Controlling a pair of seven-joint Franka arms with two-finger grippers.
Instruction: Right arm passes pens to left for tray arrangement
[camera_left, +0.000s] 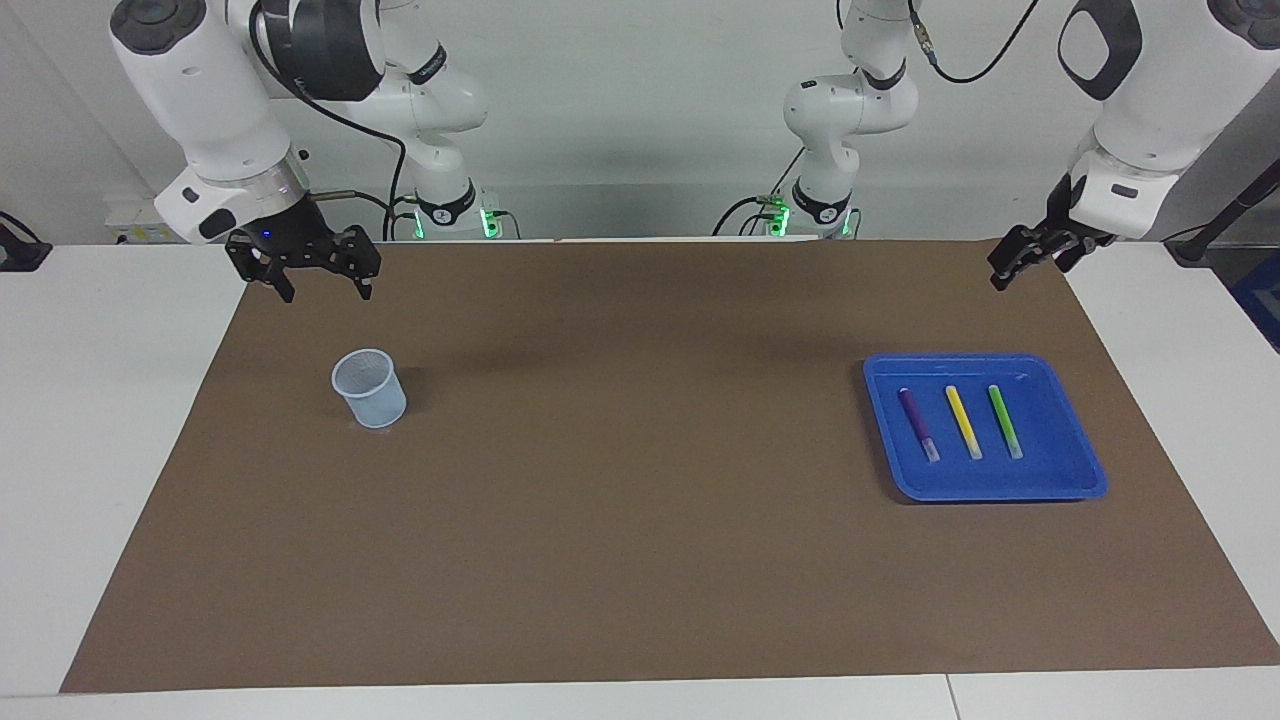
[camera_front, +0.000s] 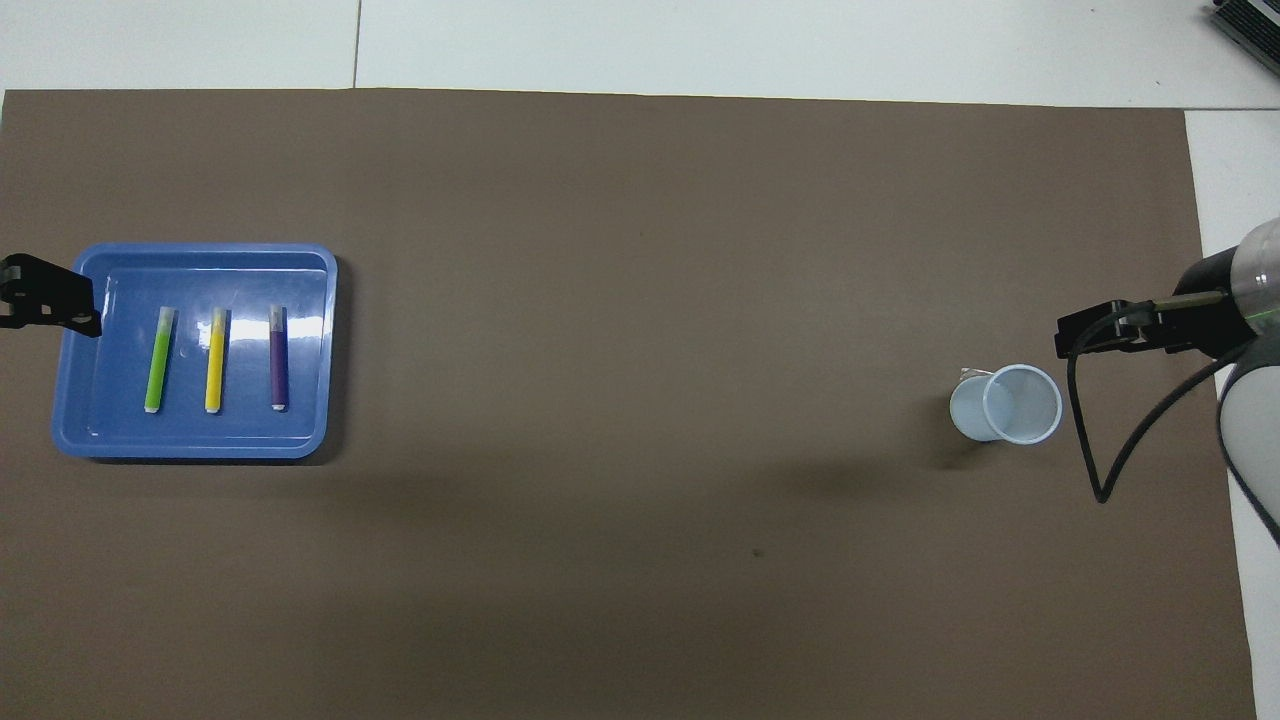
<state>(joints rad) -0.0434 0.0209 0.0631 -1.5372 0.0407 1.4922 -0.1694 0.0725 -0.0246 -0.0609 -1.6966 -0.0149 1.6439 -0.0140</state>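
The right end effector (camera_left: 320, 285), fingers spread and empty, hangs over the brown mat's (camera_left: 620, 480) side, about midway along; the left end effector (camera_left: 1010, 272), also released, over the opposite side. Close by the right end effector, a mesh cup (camera_left: 369, 388) stands; the blue tray (camera_left: 1080, 470) holds purple (camera_left: 917, 423), yellow (camera_left: 963, 420) and green pens (camera_left: 1004, 420) side by side.

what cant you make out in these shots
- Left tool: overhead view's edge cuts off everything above the fingertips.
- Inside of the mesh cup: facing view, its wall hides the bottom.
- Pens: any print is too small in either view.
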